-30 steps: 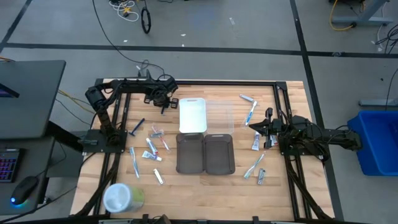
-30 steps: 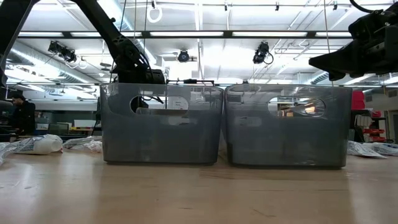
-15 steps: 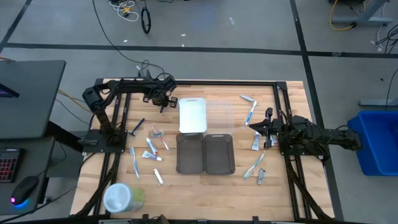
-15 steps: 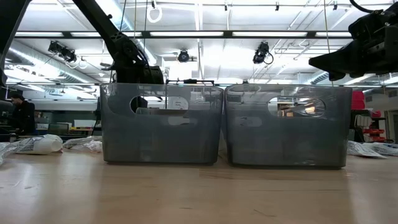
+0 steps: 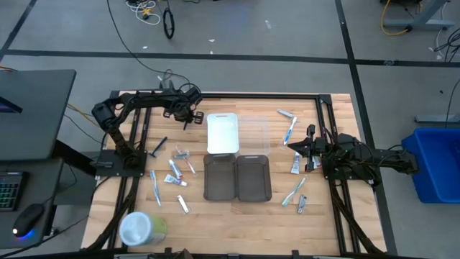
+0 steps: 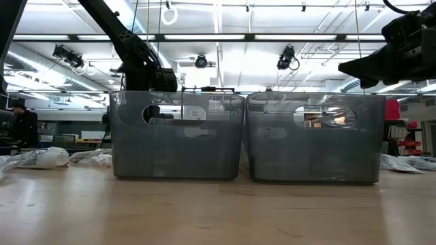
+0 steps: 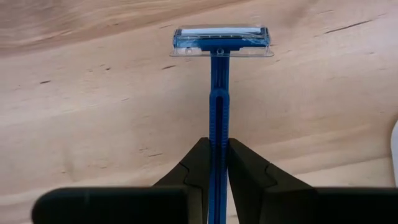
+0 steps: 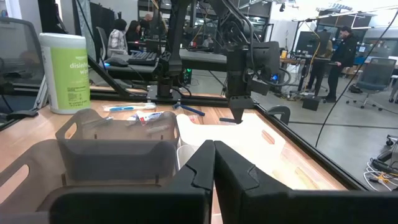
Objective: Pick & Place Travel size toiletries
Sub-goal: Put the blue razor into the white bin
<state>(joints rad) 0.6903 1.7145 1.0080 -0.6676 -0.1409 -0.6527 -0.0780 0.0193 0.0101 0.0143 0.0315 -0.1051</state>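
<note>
Razor: slim blue plastic razor (image 7: 219, 93), clear-capped flat head, ribbed handle.
Left pincer (image 7: 219, 163): clamped on handle, above grainy wooden worktop (image 7: 93, 124).
Right pincer (image 8: 213, 163): closed, empty.

Lower handle of blue razor (image 7: 219, 112) hidden between fingers of left gripper (image 7: 219, 168), cut off at frame edge. Small toiletries (image 5: 180, 169) scattered on table (image 5: 215, 216), some near the right claw, toothbrushes and toothpaste tubes among them. Right gripper (image 6: 381, 64) partly cropped in low view.
</note>
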